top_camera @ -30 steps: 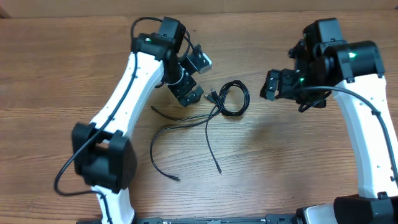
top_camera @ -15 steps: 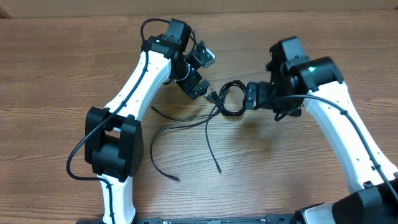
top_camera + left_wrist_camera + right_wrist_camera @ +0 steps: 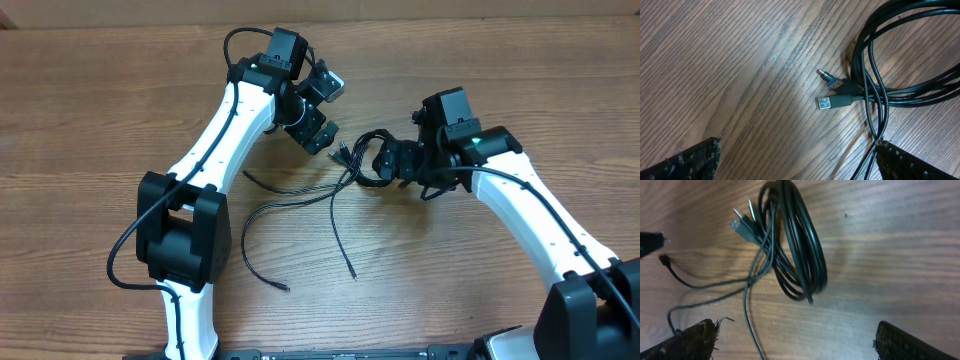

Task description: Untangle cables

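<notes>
Thin black cables (image 3: 340,190) lie tangled on the wooden table. A coiled bundle (image 3: 372,158) sits at the right of the tangle, and loose strands trail down and left. Two plug ends (image 3: 832,95) lie side by side next to the coil (image 3: 797,240). My left gripper (image 3: 322,140) is open and empty, just up and left of the plugs. My right gripper (image 3: 392,162) is open and empty, at the right edge of the coil. In the right wrist view one strand (image 3: 747,310) runs between its fingers.
The wooden table (image 3: 480,280) stretches around the tangle. Loose cable ends lie at the lower middle (image 3: 352,274) and lower left (image 3: 284,288). The left arm's base (image 3: 228,353) stands at the lower left.
My right gripper has moved left and down until it reaches the coil. My left gripper has shifted a little up the table. The cables have not moved.
</notes>
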`<action>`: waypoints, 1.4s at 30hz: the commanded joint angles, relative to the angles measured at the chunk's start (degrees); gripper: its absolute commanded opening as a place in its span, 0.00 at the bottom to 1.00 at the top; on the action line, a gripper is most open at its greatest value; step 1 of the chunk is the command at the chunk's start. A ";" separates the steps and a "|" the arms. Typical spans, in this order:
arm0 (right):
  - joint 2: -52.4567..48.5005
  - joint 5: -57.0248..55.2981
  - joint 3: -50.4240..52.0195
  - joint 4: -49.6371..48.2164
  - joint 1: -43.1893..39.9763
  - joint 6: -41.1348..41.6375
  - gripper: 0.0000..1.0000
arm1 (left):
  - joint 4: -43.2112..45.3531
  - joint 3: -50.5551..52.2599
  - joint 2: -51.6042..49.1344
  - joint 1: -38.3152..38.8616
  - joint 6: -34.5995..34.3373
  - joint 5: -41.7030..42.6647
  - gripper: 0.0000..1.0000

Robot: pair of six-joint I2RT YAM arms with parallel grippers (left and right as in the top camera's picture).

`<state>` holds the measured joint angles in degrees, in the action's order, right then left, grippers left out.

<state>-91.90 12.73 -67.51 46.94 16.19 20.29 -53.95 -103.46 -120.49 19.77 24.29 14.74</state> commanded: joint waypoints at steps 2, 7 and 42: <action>-3.74 0.72 0.35 -2.38 0.20 -0.61 1.00 | 0.22 -0.26 0.28 0.11 -0.76 -0.11 1.00; -9.77 0.28 0.35 -6.38 0.20 -1.66 0.97 | 0.44 -0.26 0.28 0.11 -0.76 -0.09 0.99; -11.80 0.85 -2.56 -11.76 0.20 -1.20 0.04 | 0.85 -0.26 0.28 0.11 -0.74 -0.11 1.00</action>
<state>-104.33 13.54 -67.79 35.53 16.19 19.20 -53.49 -103.46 -120.49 19.77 24.10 14.74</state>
